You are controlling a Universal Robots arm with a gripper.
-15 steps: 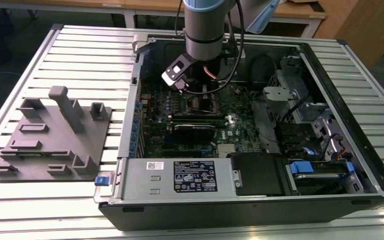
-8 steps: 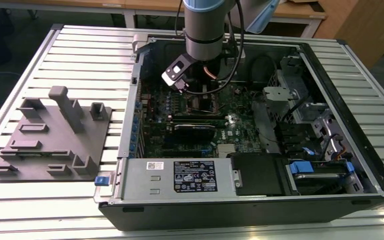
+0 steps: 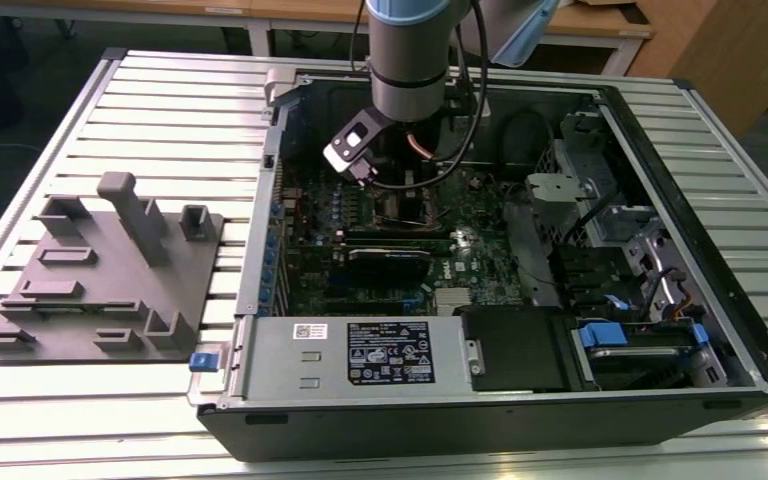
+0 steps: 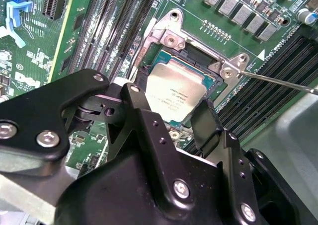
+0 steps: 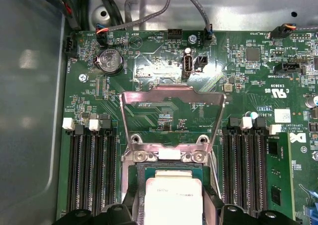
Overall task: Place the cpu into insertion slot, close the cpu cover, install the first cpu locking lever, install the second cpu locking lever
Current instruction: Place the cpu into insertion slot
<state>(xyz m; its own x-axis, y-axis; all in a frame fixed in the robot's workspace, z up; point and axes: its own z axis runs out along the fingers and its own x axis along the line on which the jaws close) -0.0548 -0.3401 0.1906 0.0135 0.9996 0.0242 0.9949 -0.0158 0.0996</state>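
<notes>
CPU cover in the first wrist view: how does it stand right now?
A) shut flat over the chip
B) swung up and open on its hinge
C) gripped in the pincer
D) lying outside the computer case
B: the cpu cover stands swung up, with green board showing through its cut-out, while the pincer holds the cpu below the hinge.

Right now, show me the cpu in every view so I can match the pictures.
Exterior view: too small to tell; the gripper hangs over the board there.
Second wrist view: the cpu lies just beyond the gripper body.
First wrist view: the cpu lies by the open cpu cover.
Shared landmark: memory slots flanking it.
</notes>
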